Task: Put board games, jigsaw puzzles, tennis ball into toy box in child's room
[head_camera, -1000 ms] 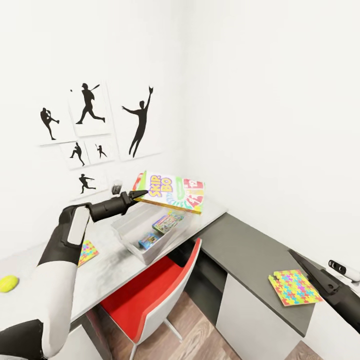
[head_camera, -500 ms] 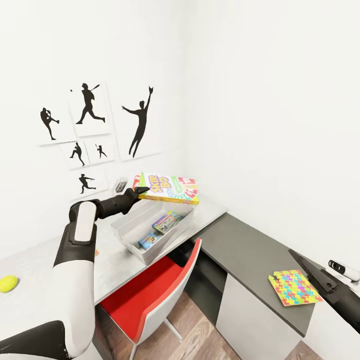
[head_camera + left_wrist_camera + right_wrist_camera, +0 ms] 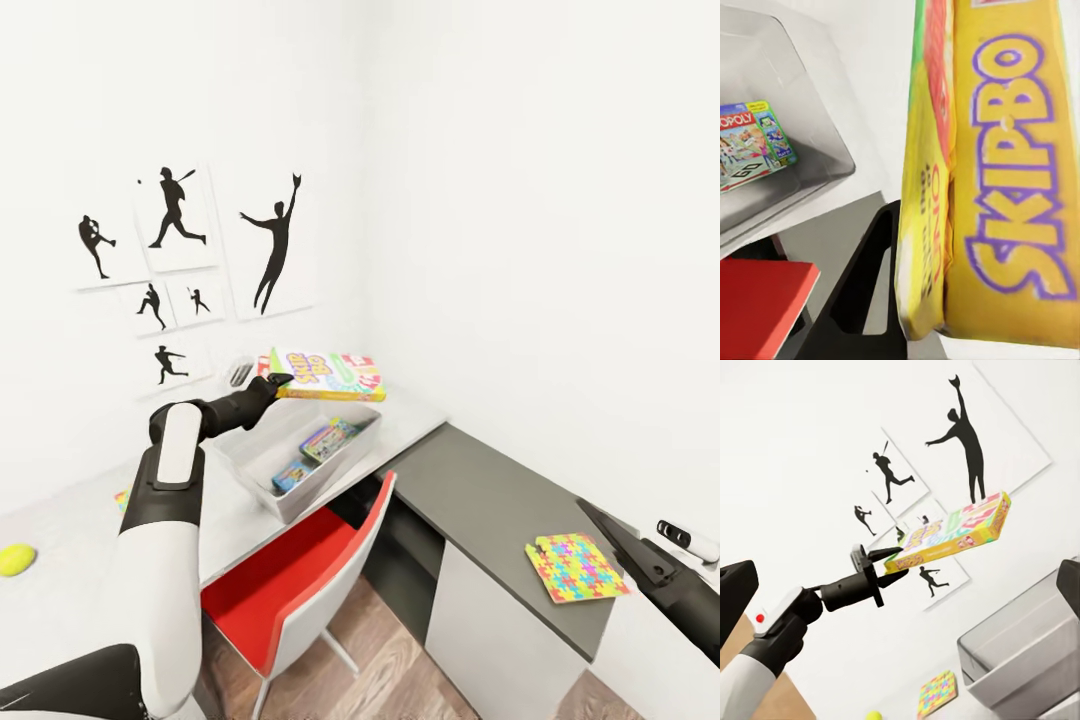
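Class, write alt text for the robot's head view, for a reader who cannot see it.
The left tool holds a Skip-Bo box level above a grey toy box on a corner desk; two smaller game boxes lie inside. A red chair sits below, a puzzle lies at right, and a ball at far left.

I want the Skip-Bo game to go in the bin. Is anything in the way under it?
Nothing visible blocks it. The left gripper holds the Skip-Bo box in the air above the far end of the toy box. Two smaller game boxes already lie inside, with room left.
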Motion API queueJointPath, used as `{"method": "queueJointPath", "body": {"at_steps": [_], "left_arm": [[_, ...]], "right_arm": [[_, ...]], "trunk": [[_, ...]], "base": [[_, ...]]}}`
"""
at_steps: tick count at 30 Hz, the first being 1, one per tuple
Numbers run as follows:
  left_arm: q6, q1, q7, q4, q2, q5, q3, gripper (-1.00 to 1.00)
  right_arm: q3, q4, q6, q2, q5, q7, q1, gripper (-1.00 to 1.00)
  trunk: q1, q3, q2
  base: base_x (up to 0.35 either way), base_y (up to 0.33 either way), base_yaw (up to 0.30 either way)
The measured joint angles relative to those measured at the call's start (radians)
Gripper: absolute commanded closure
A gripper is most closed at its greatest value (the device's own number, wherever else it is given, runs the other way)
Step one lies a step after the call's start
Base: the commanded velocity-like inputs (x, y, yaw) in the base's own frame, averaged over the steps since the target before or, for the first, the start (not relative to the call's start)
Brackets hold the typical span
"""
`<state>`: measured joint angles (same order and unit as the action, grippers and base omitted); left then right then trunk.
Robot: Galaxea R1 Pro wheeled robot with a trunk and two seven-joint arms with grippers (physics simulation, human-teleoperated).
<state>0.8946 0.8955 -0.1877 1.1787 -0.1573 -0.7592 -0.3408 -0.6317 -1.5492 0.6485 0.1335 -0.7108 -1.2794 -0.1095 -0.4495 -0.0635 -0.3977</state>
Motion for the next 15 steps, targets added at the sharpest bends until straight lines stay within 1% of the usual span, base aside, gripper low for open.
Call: {"method": "queueJointPath", "body": {"at_steps": [5,9,13,15], "left_arm": [[-0.06,-0.001,-0.032,-0.008,-0.016,-0.001,0.001,1.0],[-0.073,-0.001,-0.037,-0.02,-0.016,0.0,0.005,1.0],[-0.106,-0.007,-0.039,-0.003,-0.016,0.005,0.016,1.0],[-0.202,-0.014,-0.039,0.011,-0.016,0.007,0.019,1.0]], "right_arm": [[0.0,0.0,0.0,0.0,0.001,0.0,0.0,-1.0],[0.0,0.0,-0.001,0.0,0.001,0.0,0.0,-1.0],[0.0,0.0,-0.001,0.0,0.001,0.001,0.0,-1.0],[0.0,0.0,-0.001,0.0,0.001,0.001,0.0,-1.0]], "trunk": [[0.0,0.0,0.0],[0.0,0.0,0.0],[0.0,0.0,0.0],[0.0,0.0,0.0]], "base": [[-0.042,-0.049,0.0],[-0.008,-0.009,0.0],[-0.002,-0.002,0.0],[0.0,0.0,0.0]]}}
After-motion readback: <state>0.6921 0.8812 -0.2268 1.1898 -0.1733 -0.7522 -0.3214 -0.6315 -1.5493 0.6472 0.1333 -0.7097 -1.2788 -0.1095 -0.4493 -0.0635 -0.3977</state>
